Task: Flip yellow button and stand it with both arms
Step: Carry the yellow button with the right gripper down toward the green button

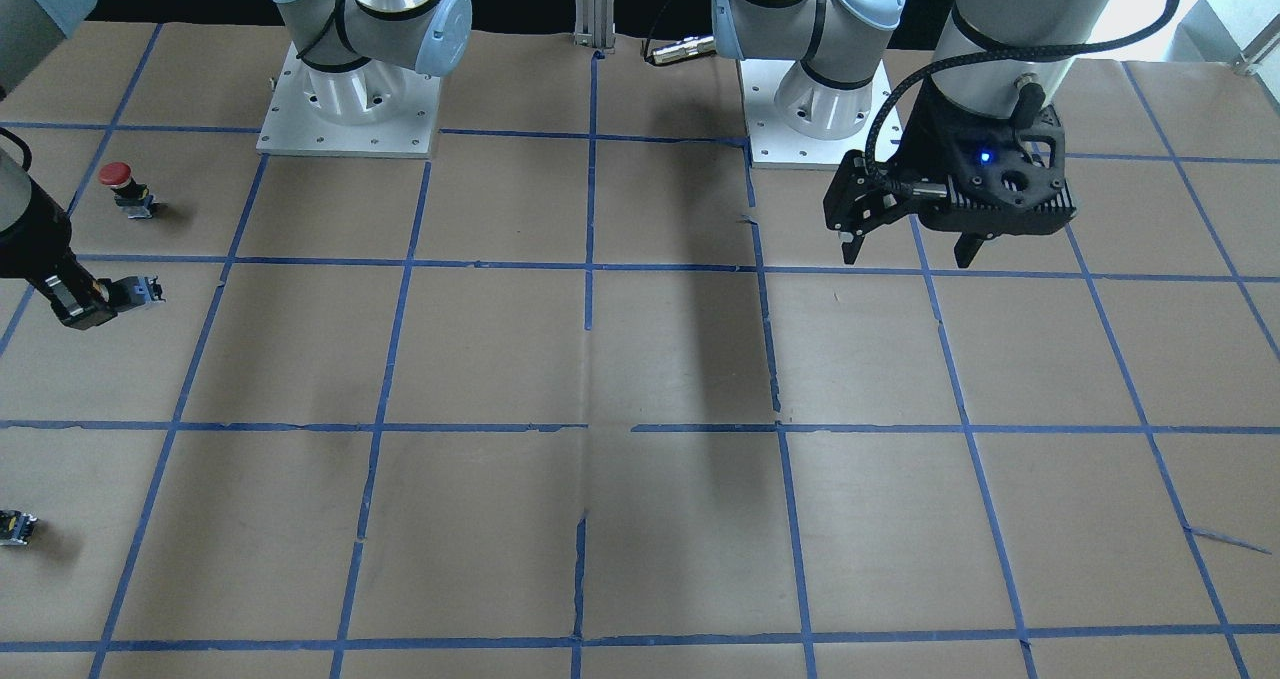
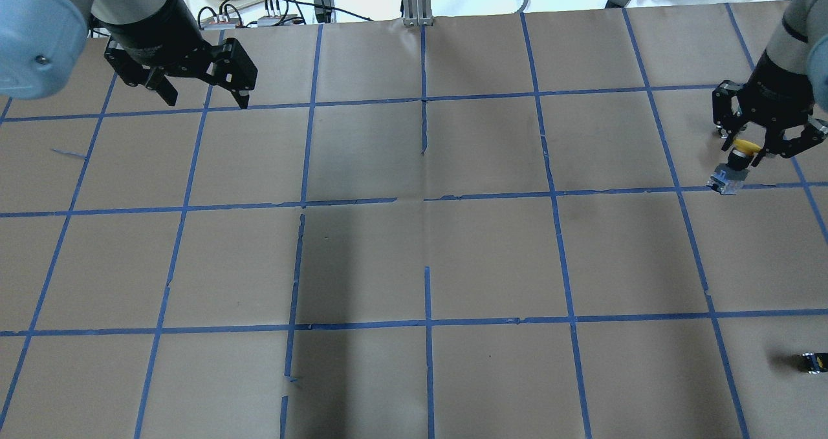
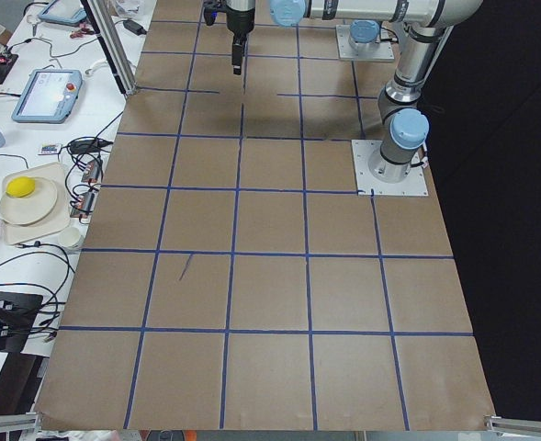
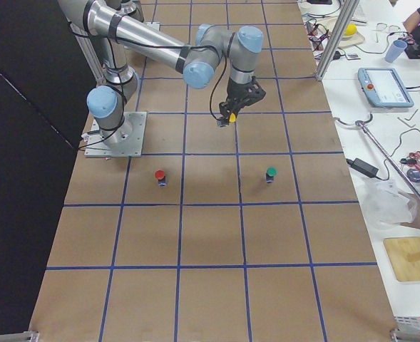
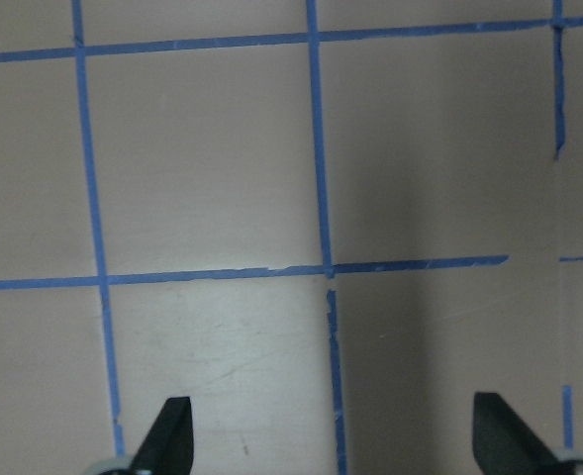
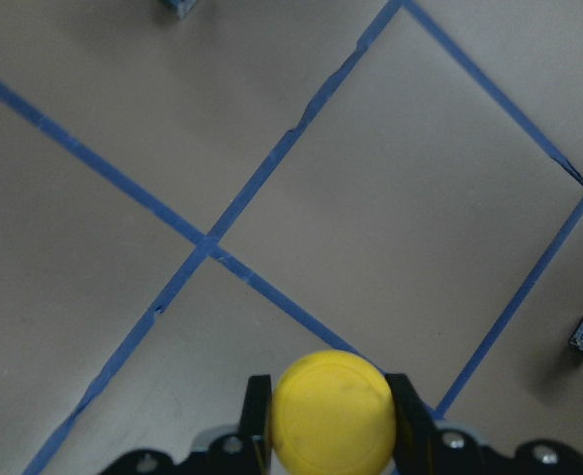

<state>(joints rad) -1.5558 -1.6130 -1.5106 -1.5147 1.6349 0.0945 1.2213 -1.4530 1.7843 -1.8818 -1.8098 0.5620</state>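
My right gripper [image 2: 753, 149] is shut on the yellow button [image 2: 744, 146] at the table's right end. It grips at the cap, and the grey and black body [image 2: 727, 182] sticks out below the fingers. In the right wrist view the yellow cap [image 6: 331, 411] faces the camera between the two fingers [image 6: 258, 416]. In the front-facing view the body [image 1: 140, 291] juts out from the right gripper [image 1: 95, 304]. My left gripper [image 2: 204, 96] is open and empty, hovering over the far left of the table [image 1: 905, 254]. Its fingertips [image 5: 172, 435] stand wide apart over bare paper.
A red-capped button [image 1: 118, 184] stands upright near the right gripper, and a green-capped one [image 4: 270, 174] stands further along. The table is brown paper with blue tape lines [image 2: 424, 200].
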